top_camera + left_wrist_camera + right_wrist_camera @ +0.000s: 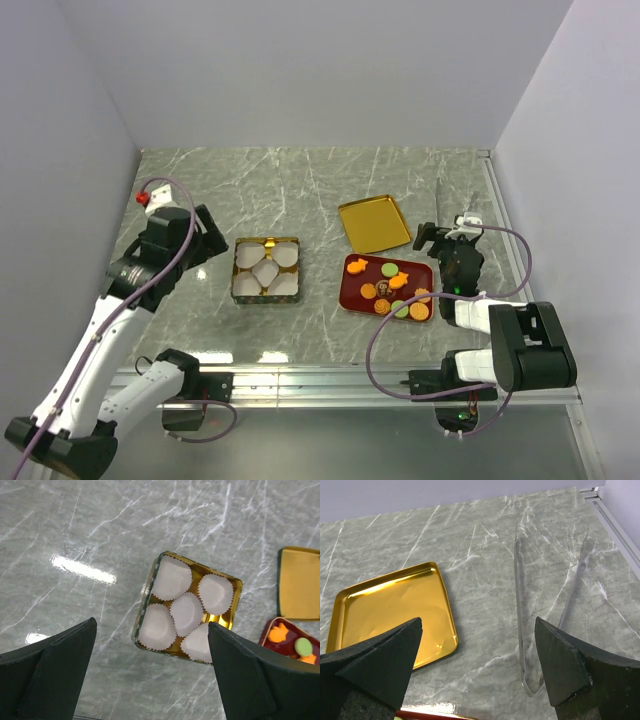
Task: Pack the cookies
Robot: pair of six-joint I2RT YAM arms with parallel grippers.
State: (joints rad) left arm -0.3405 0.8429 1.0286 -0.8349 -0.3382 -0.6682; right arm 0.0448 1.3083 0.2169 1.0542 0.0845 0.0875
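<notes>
**Top external view.** The left gripper (218, 240) hangs over the grey marbled table (300, 180), just left of the gold tin (235, 270). The right gripper (440, 236) stands just right of the red tray (352, 285) and near the gold lid (375, 224). The tin holds five white paper cups (266, 270). The cookies (368, 291) lie on the red tray: orange, green and brown pieces, mostly round. The tray sits between the tin and the right arm. The lid lies flat, hollow side up, just behind the tray and apart from the tin.

**Left wrist view.** The left gripper (151, 625) is released, with its two black fingers (60, 670) set wide apart and nothing between them. Below it lies the tin (150, 587) with the paper cups (186, 614) packed side by side. At the right edge appear part of the lid (300, 582) and a corner of the tray (267, 630), which carries orange and green cookies (278, 633).

**Right wrist view.** The right gripper (478, 622) is likewise released, fingers (375, 665) spread and grasping nothing. On the table (485, 540) ahead lie the lid (395, 610) to the left and clear tongs (521, 630) to the right, well apart from each other. The tongs rest flat with their joined end nearest the gripper.
</notes>
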